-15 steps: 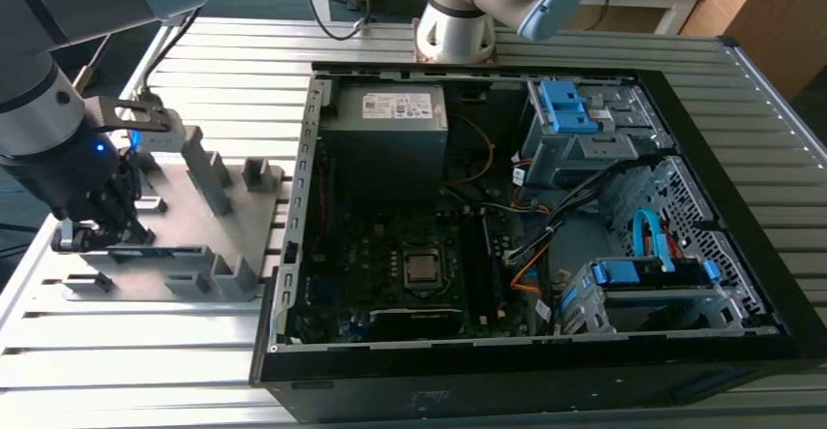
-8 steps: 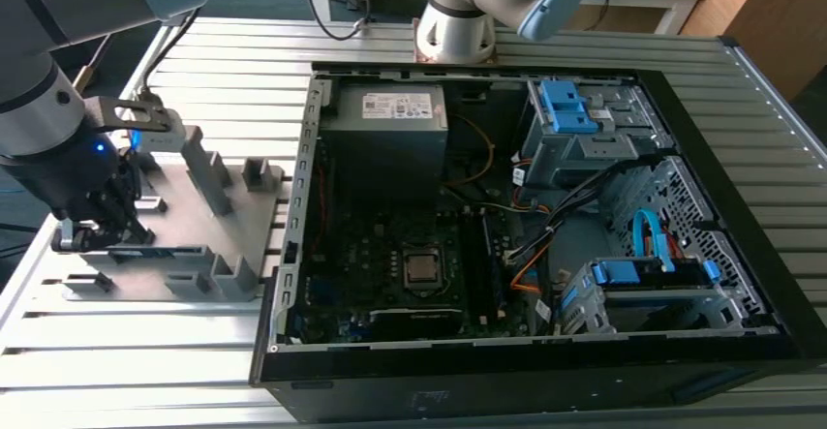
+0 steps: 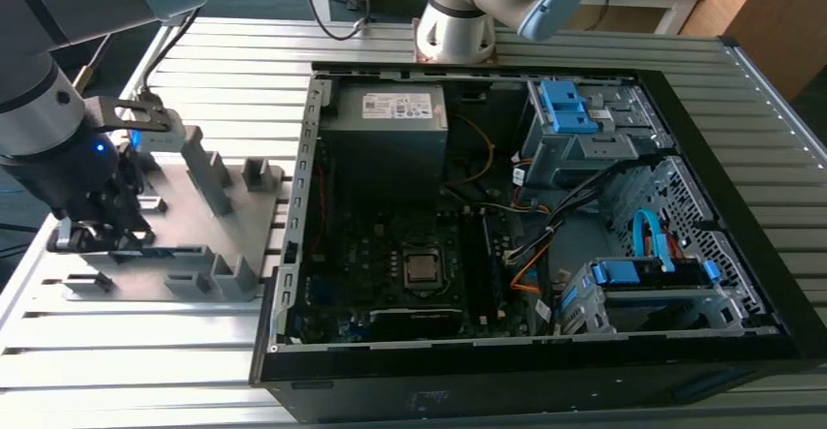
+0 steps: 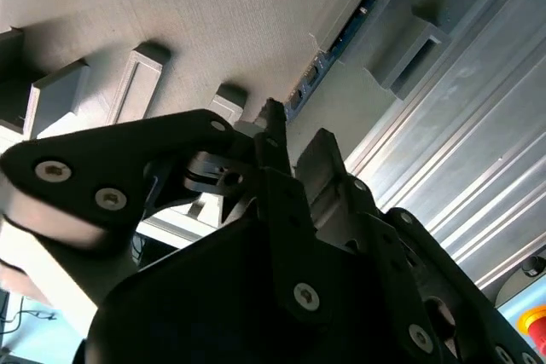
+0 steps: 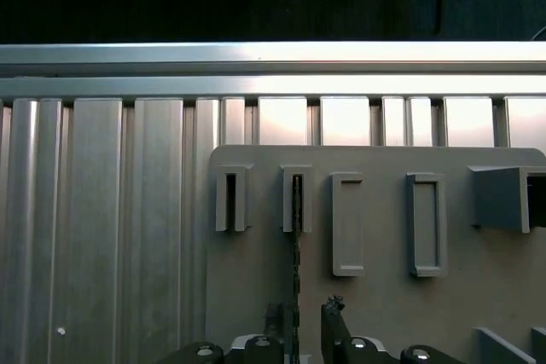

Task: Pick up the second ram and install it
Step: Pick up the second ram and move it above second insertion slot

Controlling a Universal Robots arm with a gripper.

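The second ram is a thin dark green board standing on edge in a slot of the grey fixture plate. In the first wrist view the ram appears edge-on as a dark line running from a slot block down between my fingers. My gripper is open and straddles the board's near end, one finger close beside it and the other a small gap away. In the exterior view the gripper hangs low over the plate at the exterior view's left. The second wrist view has the gripper just short of the board.
The open computer case lies to the exterior view's right of the fixture plate, with the motherboard inside, blue drive cages and cables. Grey fixture blocks rise from the plate. A ribbed metal table carries everything.
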